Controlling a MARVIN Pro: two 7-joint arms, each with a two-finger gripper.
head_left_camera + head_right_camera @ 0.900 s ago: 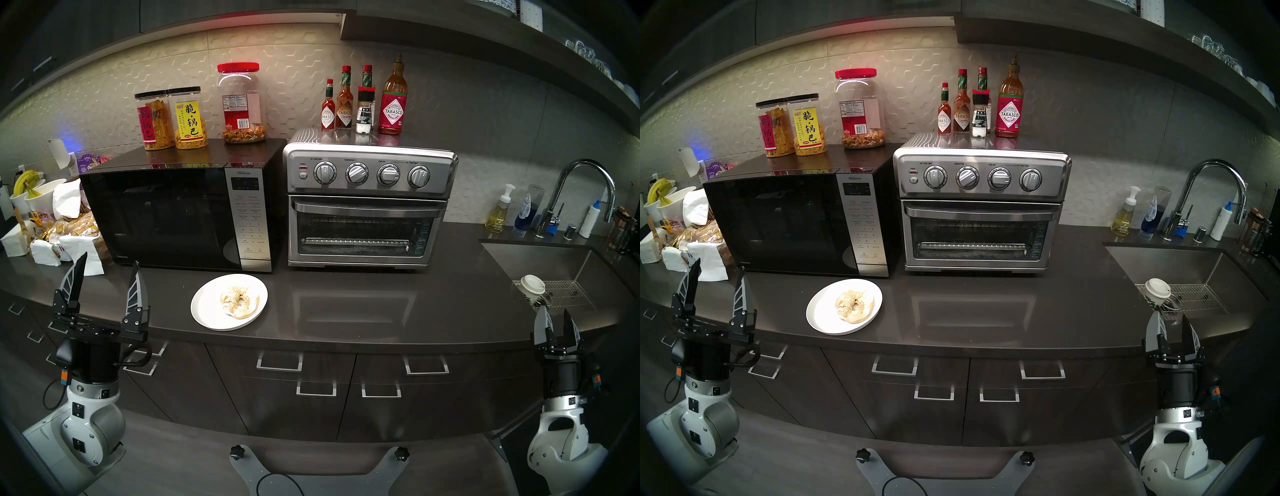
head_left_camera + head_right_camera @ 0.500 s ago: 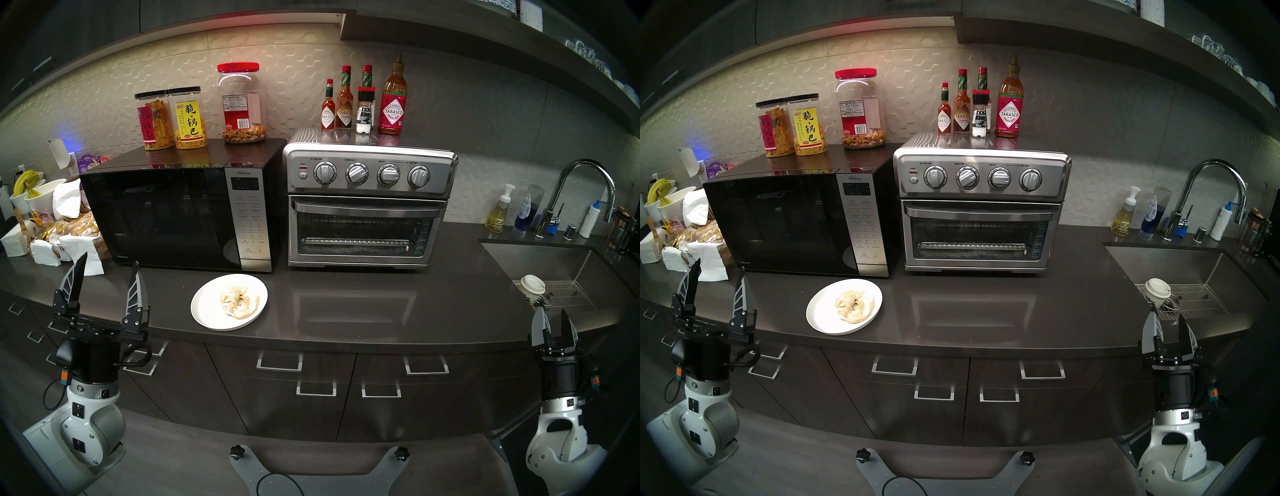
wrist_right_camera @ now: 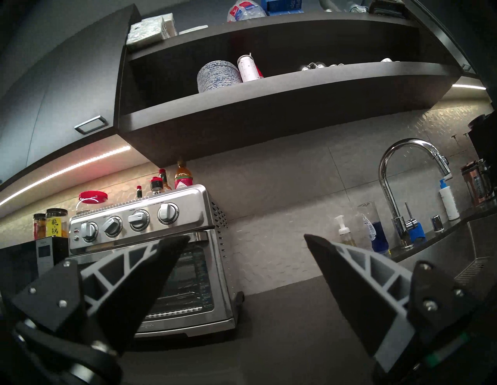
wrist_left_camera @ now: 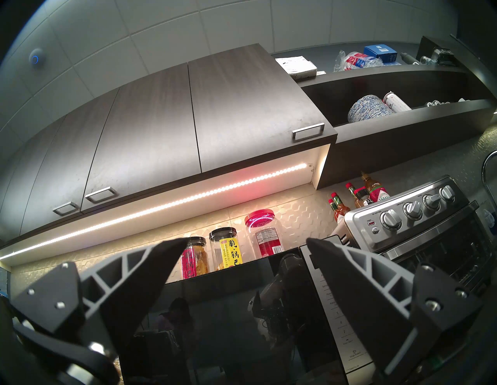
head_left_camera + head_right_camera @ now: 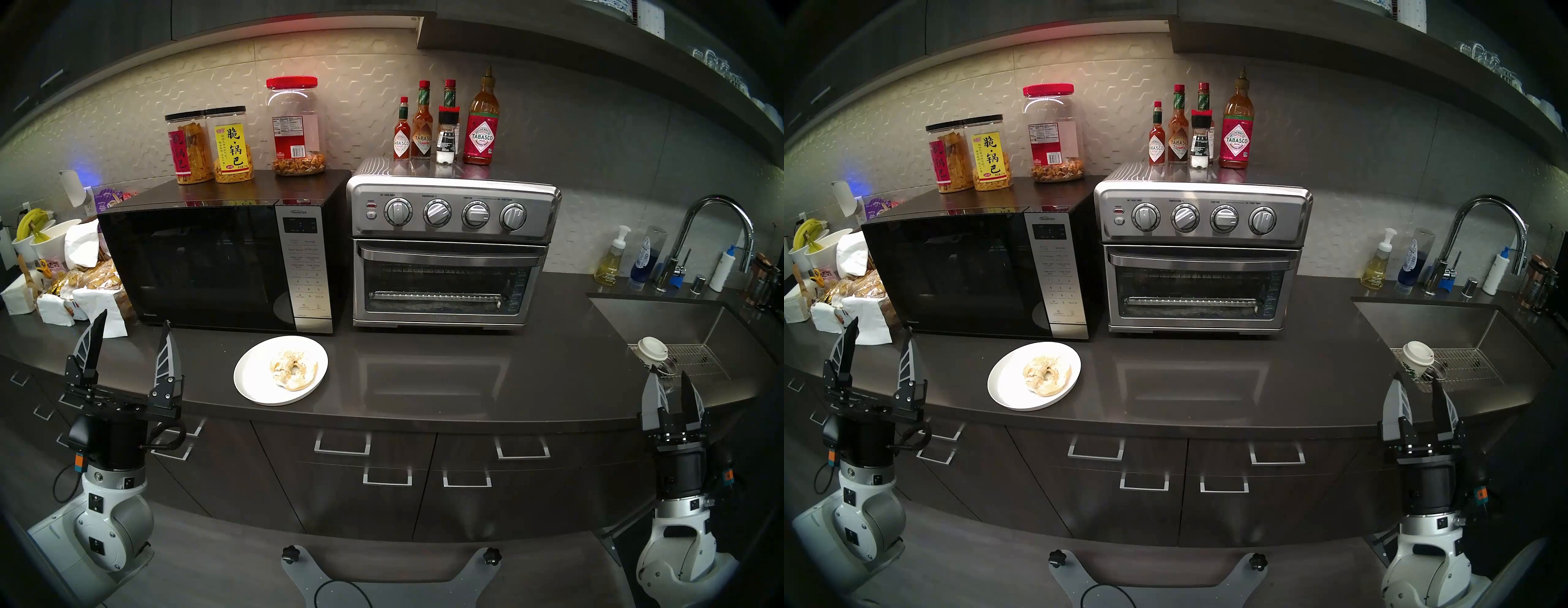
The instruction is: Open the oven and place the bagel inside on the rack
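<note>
Stainless-steel oven (image 5: 449, 250) shut, bagel (image 5: 293, 368) on white plate (image 5: 254, 382), left pincer (image 5: 133, 327) and right pincer (image 5: 670, 375) both spread, empty.

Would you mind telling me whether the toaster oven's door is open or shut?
Shut: the toaster oven door stands upright, its bar handle just under the knobs.

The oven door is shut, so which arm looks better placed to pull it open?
Probably the right. The right gripper hangs open on the oven's side with bare counter between. The left gripper, also open, faces the microwave.
</note>
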